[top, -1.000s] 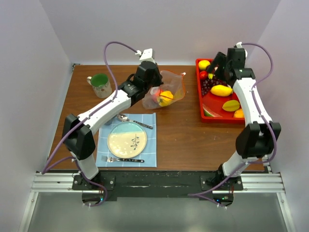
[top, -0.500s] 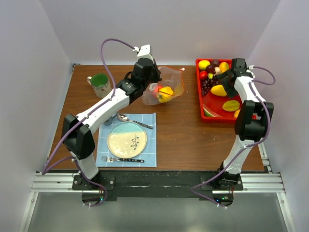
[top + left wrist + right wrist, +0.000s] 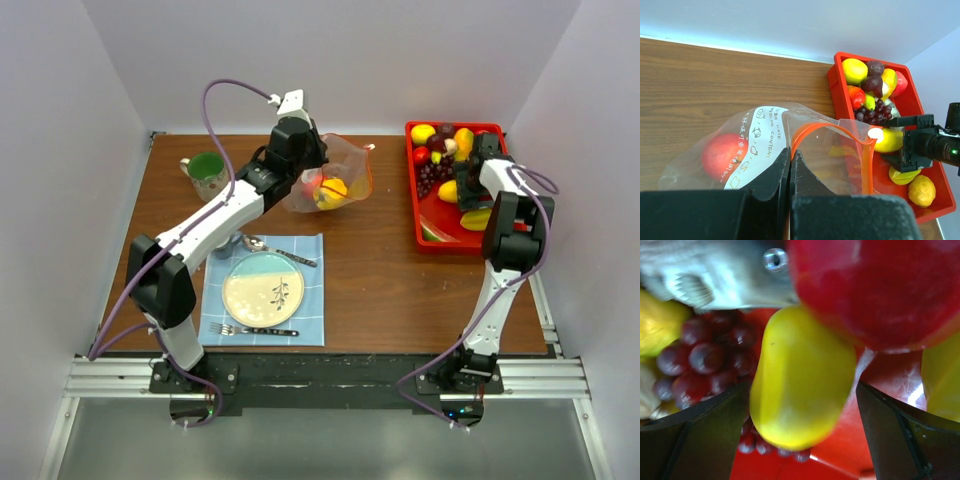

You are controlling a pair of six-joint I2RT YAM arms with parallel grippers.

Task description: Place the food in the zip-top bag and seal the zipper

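Picking time at the bench (image 3: pixel 380 270): my right hand (image 3: pixel 801 390) hangs low in the red tray (image 3: pixel 413 200) at the upper right of the overhead view. Its jaws are spread wide on either side of a glossy yellow fruit (image 3: pixel 800 355) and have hold of nothing yet.

At upper centre, my left hand (image 3: pixel 791 156) is pinched tight on one edge of the zip-top bag (image 3: pixel 835 155), holding its mouth towards the tray. A red fruit (image 3: pixel 722 155) and a yellow piece (image 3: pixel 332 190) already lie inside. The zipper (image 3: pixel 810 131) arcs open in an orange-red loop.

The trouble I foresee is on the right. The yellow fruit is smooth and rounded, so a squeeze off its widest line could squirt it out sideways. It is also packed in, with dark grapes (image 3: pixel 705 360) against one flank and a big red piece (image 3: pixel 880 290) just above. My fingers could catch a neighbour or drag the grapes up with it.

On the left, I hold the soft bag by one lip only. The mouth may sag shut before the fruit gets there, and the weight already inside could tip the bag and roll its load out.
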